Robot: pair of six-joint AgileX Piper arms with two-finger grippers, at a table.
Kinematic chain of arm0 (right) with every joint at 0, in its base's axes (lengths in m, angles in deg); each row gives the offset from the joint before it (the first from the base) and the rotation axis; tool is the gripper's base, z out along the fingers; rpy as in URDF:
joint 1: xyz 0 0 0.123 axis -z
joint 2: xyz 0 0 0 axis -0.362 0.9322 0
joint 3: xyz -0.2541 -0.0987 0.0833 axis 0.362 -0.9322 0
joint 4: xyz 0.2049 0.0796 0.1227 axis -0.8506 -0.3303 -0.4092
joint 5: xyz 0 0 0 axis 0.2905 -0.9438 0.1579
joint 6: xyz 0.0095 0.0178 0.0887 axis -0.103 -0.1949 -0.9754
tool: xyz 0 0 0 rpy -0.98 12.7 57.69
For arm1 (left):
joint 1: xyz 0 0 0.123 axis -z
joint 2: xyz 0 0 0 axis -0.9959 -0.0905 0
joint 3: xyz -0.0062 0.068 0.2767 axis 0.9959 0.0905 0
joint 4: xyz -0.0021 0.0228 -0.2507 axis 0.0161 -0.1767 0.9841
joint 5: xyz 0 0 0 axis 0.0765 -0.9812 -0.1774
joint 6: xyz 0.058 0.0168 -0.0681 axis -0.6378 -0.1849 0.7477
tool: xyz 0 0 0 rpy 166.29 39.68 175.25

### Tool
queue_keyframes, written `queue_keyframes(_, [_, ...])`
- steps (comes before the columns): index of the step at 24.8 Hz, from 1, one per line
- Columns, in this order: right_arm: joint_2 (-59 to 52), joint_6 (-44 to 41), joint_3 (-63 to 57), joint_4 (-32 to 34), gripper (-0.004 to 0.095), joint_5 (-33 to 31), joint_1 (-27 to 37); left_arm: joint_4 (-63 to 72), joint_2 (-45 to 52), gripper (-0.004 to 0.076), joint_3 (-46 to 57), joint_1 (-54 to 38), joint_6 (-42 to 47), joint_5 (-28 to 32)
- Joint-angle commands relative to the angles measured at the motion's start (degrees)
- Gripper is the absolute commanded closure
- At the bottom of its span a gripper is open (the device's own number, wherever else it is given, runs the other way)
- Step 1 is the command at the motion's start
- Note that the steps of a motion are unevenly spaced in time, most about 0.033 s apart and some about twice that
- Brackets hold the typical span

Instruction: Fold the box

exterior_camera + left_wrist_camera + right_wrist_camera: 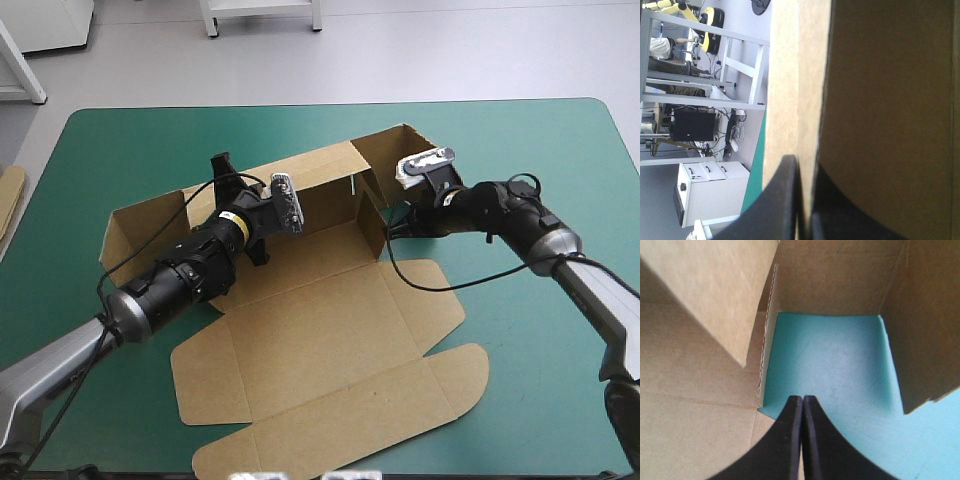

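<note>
Surface (530, 400) with teal-green cover. Brown box (330, 340) lies mid-surface, near flaps flat, far walls raised. Spare board (8, 200) sits beside left edge.

A lab: teal-green-covered table (540, 150), white drawer cabinet (715, 195), white bench frame (757, 75) and tangled cables (737, 131).

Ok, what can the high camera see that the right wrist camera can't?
Only the high view shows the whole box, its lid flat and back wall raised, with the left tool at that wall. The right wrist view shows the right tool with its black fingers shut together, holding nothing. Both show brown box walls standing around a patch of teal-green cover.
</note>
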Motion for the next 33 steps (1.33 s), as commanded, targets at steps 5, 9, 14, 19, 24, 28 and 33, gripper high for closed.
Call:
queue_keyframes(5, [2.2, -4.5, 19.0, 2.1, 0.0921, -10.5, 2.0, 3.3, 1.1, 0.0732, -0.7, 0.3, 2.1, 0.0])
queue_keyframes(9, [5.6, -4.4, 28.2, -2.4, 0.0921, -15.1, 5.2, 3.3, 1.1, 0.0732, -0.7, 0.3, 2.1, 0.0])
queue_keyframes(14, [10.4, -2.5, 36.7, -8.5, 0.0921, -20.0, 8.0, 3.3, 1.1, 0.0732, -0.7, 0.3, 2.1, 0.0])
queue_keyframes(19, [14.7, -3.1, 44.7, -9.5, 0.0921, -23.2, 8.1, 3.3, 1.1, 0.0732, -0.7, 0.3, 2.1, -0.3])
queue_keyframes(24, [21.1, -5.4, 57.3, -10.2, 0.0921, -25.5, 8.1, 3.3, 1.1, 0.0732, -0.7, 0.3, 2.1, -0.3])
queue_keyframes(28, [26.1, -7.4, 65.6, -11.0, 0.0921, -26.0, 8.1, 3.3, 1.1, 0.0732, -0.7, 0.3, 2.1, -0.3])
queue_keyframes(33, [30.2, -7.4, 67.3, -13.1, 0.0921, -24.0, 8.1, 3.3, 1.1, 0.0733, -0.7, 0.3, 2.1, -0.6])
